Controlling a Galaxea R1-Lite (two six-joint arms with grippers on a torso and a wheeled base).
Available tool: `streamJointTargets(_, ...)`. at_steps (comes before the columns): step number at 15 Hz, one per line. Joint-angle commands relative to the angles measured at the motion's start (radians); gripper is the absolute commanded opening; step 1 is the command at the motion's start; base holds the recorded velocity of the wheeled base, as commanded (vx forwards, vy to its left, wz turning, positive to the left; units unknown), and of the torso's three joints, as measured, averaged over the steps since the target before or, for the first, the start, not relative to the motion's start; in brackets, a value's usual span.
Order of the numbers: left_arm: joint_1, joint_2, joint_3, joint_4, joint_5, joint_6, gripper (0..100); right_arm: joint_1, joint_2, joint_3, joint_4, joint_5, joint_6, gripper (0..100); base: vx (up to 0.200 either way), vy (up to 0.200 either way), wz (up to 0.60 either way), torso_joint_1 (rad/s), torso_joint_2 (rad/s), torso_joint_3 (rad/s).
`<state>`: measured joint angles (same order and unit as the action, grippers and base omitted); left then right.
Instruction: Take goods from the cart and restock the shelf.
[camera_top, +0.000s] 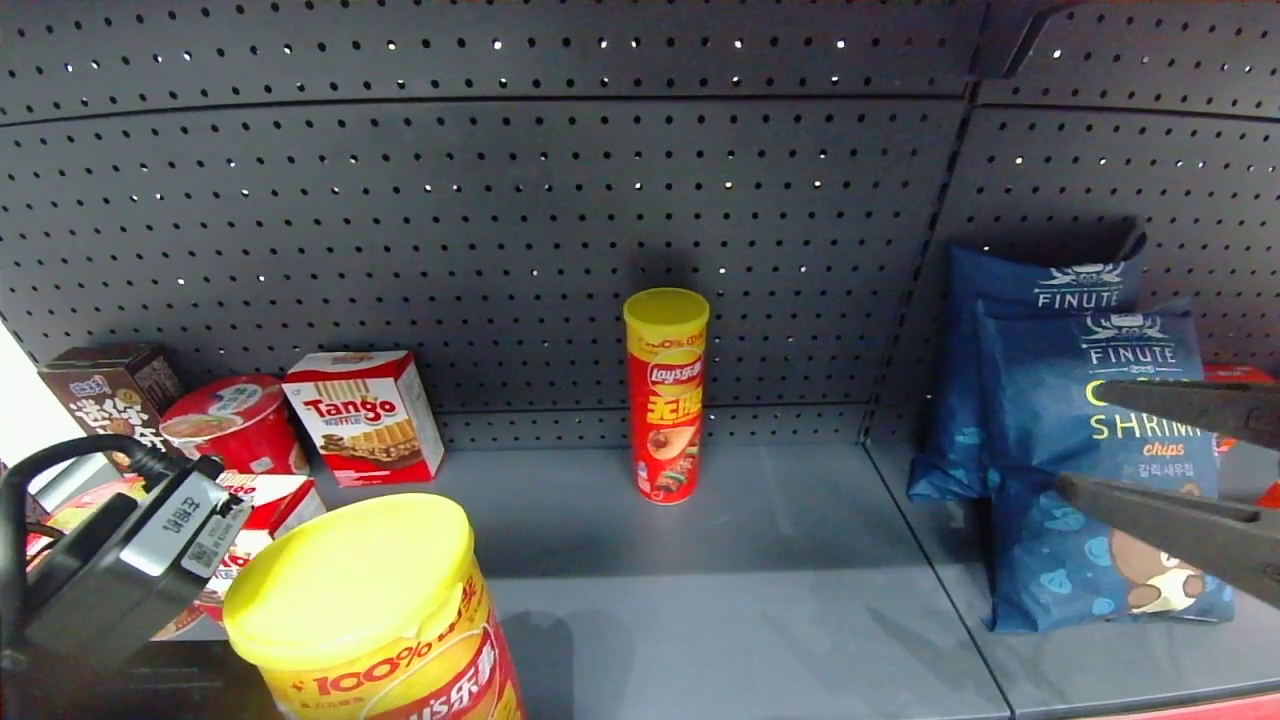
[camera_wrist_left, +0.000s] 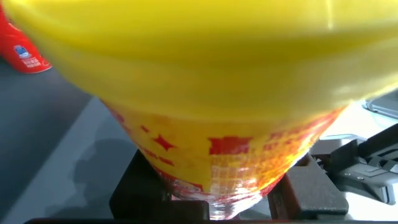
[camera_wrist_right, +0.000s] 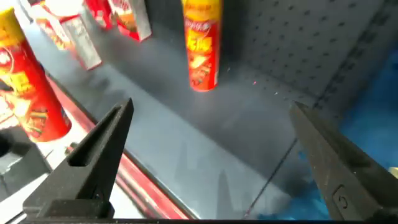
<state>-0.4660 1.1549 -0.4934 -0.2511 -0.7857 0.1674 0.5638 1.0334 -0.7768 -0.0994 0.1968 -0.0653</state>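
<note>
The fingers (camera_wrist_left: 308, 194) of the left gripper (camera_wrist_left: 214, 200) clasp a red cylindrical chip can with yellow plastic lid (camera_top: 375, 620), long axis vertical, lid upward, before the grey metal shelf (camera_top: 760, 590), while the right gripper (camera_top: 1080, 435) has its fingers (camera_top: 1180, 525) spread wide, empty.

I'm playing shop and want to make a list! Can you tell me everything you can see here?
standing chip can: one, red with yellow lid, upright at the shelf's middle back
held chip can: one, red and yellow with yellow lid, front left, in the left end effector
wafer boxes: two, white and red, at the left
noodle cup: one, red, left of the back wafer box
brown box: one, far left
snack bags: two, blue, overlapping at the right
shelf: one, grey
pegboard wall: dark grey, behind
left end effector: black, shut on the held can's base
right end effector: black, open, before the bags
</note>
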Motion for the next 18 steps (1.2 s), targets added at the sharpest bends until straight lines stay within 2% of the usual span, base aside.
streamJointTargets(1,-0.003,0.011,-0.002,-0.005,-0.003,0.0,0,0.073,0.099,-0.002,0.0,-0.004,-0.008,100,0.0,0.0,0.0,0.0,0.0,0.0)
streamJointTargets(5,-0.003,0.042,-0.002,-0.025,-0.001,0.0,0,0.1,0.183,0.004,-0.089,0.003,-0.01,100,0.0,0.0,0.0,0.0,0.0,0.0)
streamJointTargets(7,-0.022,0.043,-0.002,-0.025,-0.001,0.0,0,0.099,0.211,-0.001,-0.123,0.009,-0.01,100,0.0,0.0,0.0,0.0,0.0,0.0)
streamJointTargets(12,-0.022,0.045,-0.008,-0.025,0.0,0.0,0,0.097,0.243,-0.007,-0.128,0.026,-0.011,100,0.0,0.0,0.0,0.0,0.0,0.0)
streamJointTargets(18,-0.022,0.046,-0.019,-0.025,-0.001,0.0,0,0.09,0.364,-0.094,-0.157,0.067,-0.014,100,0.0,0.0,0.0,0.0,0.0,0.0)
